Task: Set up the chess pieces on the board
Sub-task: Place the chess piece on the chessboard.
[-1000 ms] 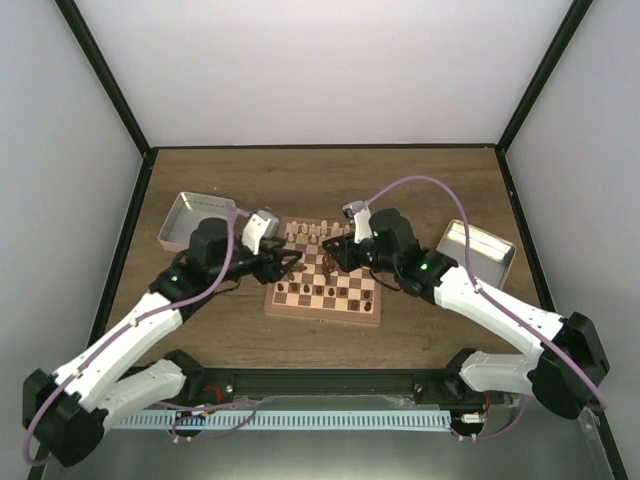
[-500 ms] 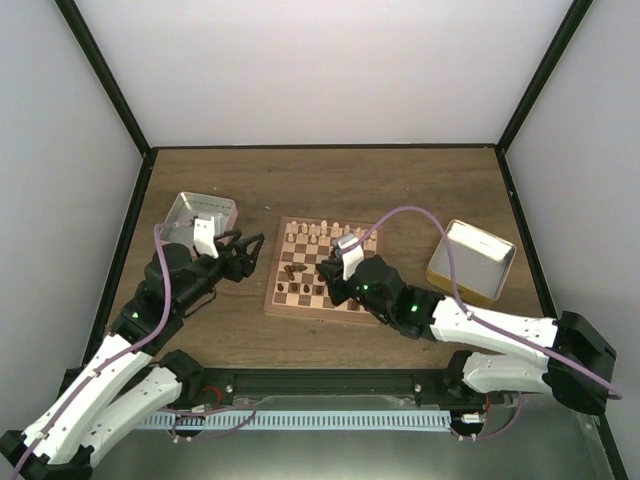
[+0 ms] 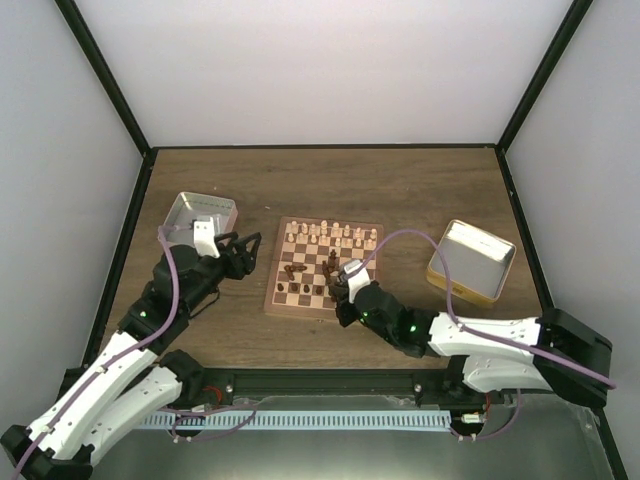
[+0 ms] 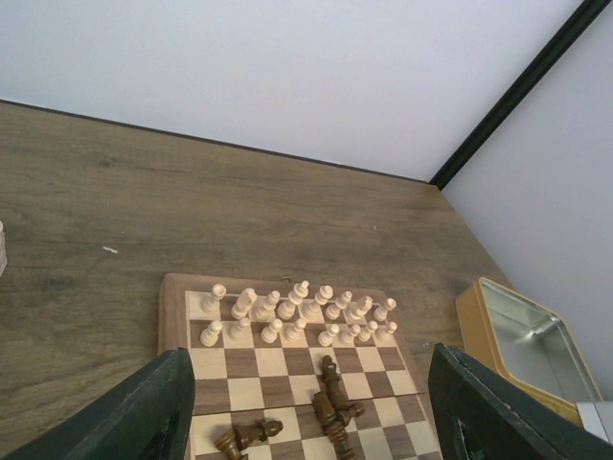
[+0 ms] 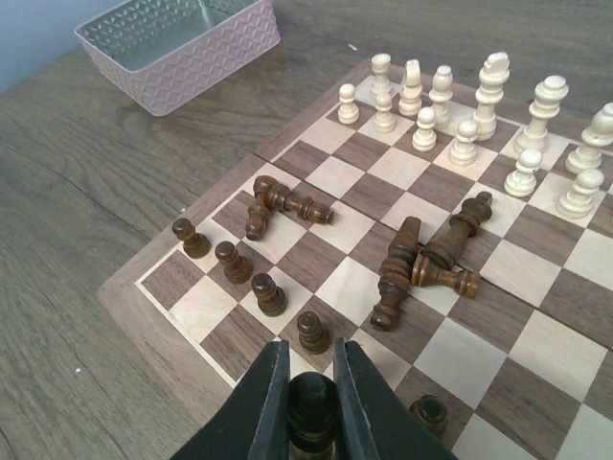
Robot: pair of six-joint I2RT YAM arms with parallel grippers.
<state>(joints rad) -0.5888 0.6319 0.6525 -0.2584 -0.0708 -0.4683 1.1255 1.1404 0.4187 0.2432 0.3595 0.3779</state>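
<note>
The board [image 3: 322, 312] lies mid-table. Pale chess pieces [image 4: 297, 311] stand in two rows along its far side. Several dark pawns [image 5: 235, 259] stand in a row near the front edge. Other dark pieces [image 5: 421, 259] lie toppled mid-board, with more lying to the left [image 5: 283, 201]. My right gripper [image 5: 311, 398] is shut on an upright dark piece [image 5: 311, 414], low over the board's near row [image 3: 340, 290]. My left gripper [image 3: 250, 255] hangs open just left of the board, nothing between its fingers [image 4: 144, 412].
A silver tray [image 3: 200, 212] sits at the left behind the left arm, also in the right wrist view [image 5: 182, 43]. A gold-sided metal tray [image 3: 470, 260] sits right of the board. Bare wooden table lies beyond the board.
My left gripper drew back off the board to its left side and opened wider. My right gripper came from mid-board toward the near edge, shut on a dark piece.
</note>
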